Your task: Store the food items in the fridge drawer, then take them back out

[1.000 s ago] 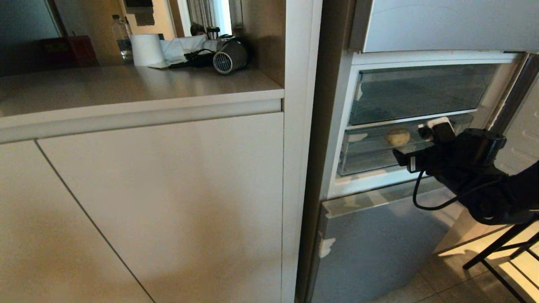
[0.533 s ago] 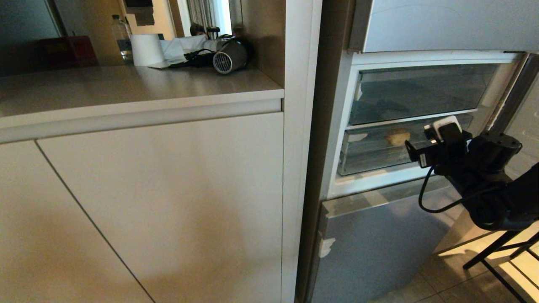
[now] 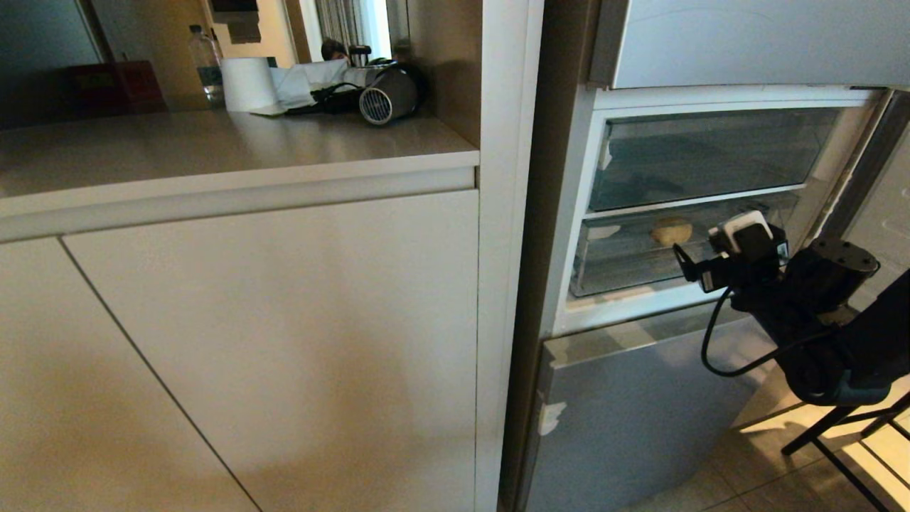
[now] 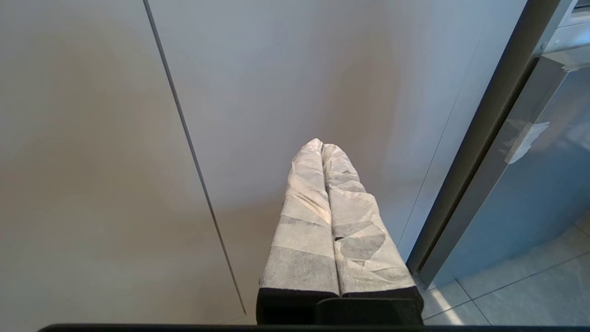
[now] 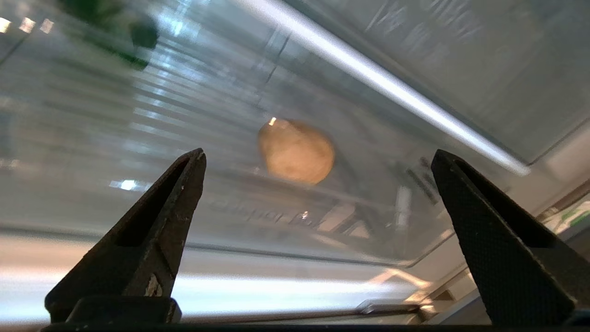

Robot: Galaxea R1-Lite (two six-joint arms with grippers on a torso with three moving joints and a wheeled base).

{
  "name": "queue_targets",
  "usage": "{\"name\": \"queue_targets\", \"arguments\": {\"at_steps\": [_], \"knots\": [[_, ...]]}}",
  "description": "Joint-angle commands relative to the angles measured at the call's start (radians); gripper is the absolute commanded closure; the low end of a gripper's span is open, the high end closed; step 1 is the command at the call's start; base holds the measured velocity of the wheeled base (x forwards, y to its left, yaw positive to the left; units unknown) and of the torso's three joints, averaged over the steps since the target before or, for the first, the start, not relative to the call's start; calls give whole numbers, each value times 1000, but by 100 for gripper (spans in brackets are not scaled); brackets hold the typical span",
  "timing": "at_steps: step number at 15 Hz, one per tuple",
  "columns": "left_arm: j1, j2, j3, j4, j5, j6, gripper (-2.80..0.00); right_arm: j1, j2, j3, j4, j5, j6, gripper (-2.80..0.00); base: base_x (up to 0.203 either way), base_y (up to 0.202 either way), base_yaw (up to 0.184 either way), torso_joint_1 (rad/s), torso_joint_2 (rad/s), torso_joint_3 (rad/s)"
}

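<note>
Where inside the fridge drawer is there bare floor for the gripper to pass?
In the fridge drawer, bare ribbed floor lies on both sides of the potato and between it and the front wall. The bell pepper crowds one far corner. The open right gripper faces the potato.

Dim kitchen corner, daylight coming in from two sides.

The cupboard front (image 3: 270,341) left of the fridge (image 3: 640,398) sits in soft brownish shadow, darkest toward its lower corners, and straight lines bow slightly there. Bright daylight shows at the window (image 3: 355,25) far behind the counter (image 3: 213,149), and hard sun patches fall on the floor tiles (image 3: 874,441) right of the fridge. Inside the fridge the clear drawer (image 5: 322,240) throws white streaks and glints; a bright bar of glare crosses above the potato (image 5: 296,151), which looks soft and smeared. A green shape (image 5: 115,23) in the drawer's far corner is blurred beyond telling.
</note>
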Motion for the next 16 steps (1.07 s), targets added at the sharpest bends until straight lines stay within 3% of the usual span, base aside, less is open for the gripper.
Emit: {"name": "queue_targets", "arguments": {"at_steps": [1, 16], "knots": [[1, 0, 9, 0, 0, 0, 0, 0, 7, 1, -11, 4, -5, -280, 0, 0, 0, 0, 0, 0], [1, 0, 9, 0, 0, 0, 0, 2, 35, -116, -6, 42, -42, -280, 0, 0, 0, 0, 0, 0]]}}
